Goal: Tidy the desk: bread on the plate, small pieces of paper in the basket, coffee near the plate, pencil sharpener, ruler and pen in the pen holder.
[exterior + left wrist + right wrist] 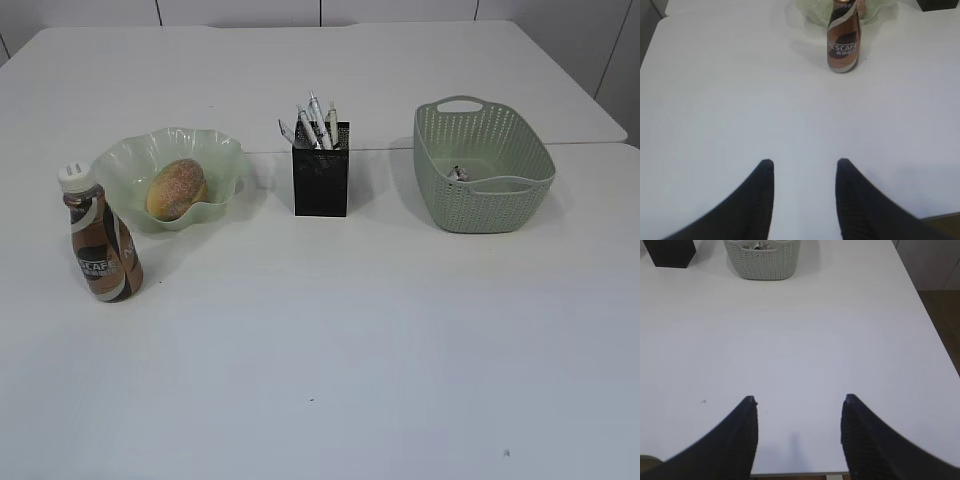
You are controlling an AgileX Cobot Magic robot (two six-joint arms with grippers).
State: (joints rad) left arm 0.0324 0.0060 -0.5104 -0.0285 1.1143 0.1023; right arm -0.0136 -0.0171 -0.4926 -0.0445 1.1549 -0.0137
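Note:
The bread (176, 188) lies in the ruffled green plate (222, 150) at the left of the desk (330, 350). The coffee (101, 235) bottle stands upright just left of the plate, also seen in the left wrist view as the coffee (843, 42). Pens and a clear ruler (285, 131) stick out of the black pen holder (321, 183). Small pieces of paper (458, 173) lie inside the basket (484, 205). My left gripper (804, 162) is open over bare desk, well short of the bottle. My right gripper (799, 399) is open near the desk's front edge. The pencil sharpener is not visible.
The basket (762, 262) and a corner of the pen holder (671, 252) show at the top of the right wrist view. The desk's right edge (935, 335) drops to the floor. A seam (380, 149) runs across the tabletop behind the objects.

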